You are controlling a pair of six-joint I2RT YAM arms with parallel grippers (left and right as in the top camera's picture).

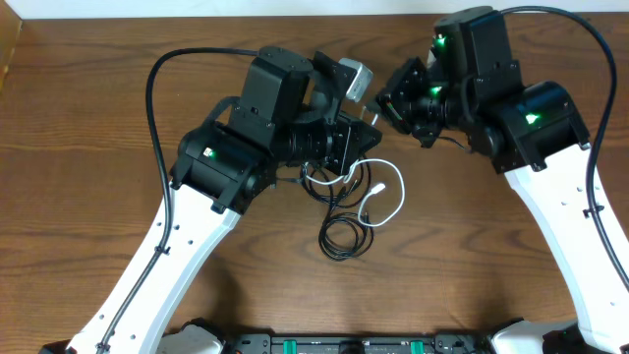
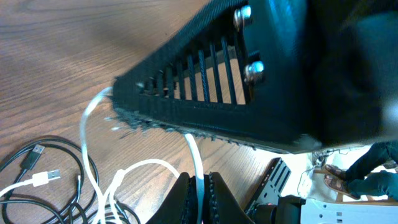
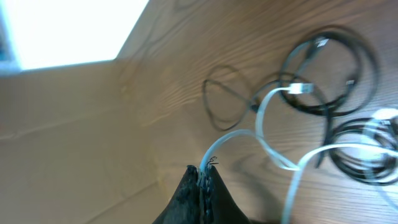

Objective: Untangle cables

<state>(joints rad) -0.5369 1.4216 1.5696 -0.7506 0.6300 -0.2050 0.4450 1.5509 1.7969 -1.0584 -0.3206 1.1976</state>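
**White cable pinched in two places above the black coils**

Both arms meet over the middle of the wooden surface [image 1: 98,118], nearer its far edge than its near one. The left fingers [image 2: 180,202] are closed narrow on the white cable [image 2: 193,155], which runs up out of them. The right fingers [image 3: 189,196] are pressed together on the same cable; whether they hold its very end I cannot tell. The slack droops in loops above the surface, and its USB plug [image 2: 45,179] hangs above the black cables [image 1: 327,238], coiled just toward the near edge.

These cords look light, limp and smooth-jacketed. A loose pinch would likely let one slide, and a hard pull could drag the black coils along wherever the strands cross. The best hold is probably a free run or just behind a plug, away from crossings.
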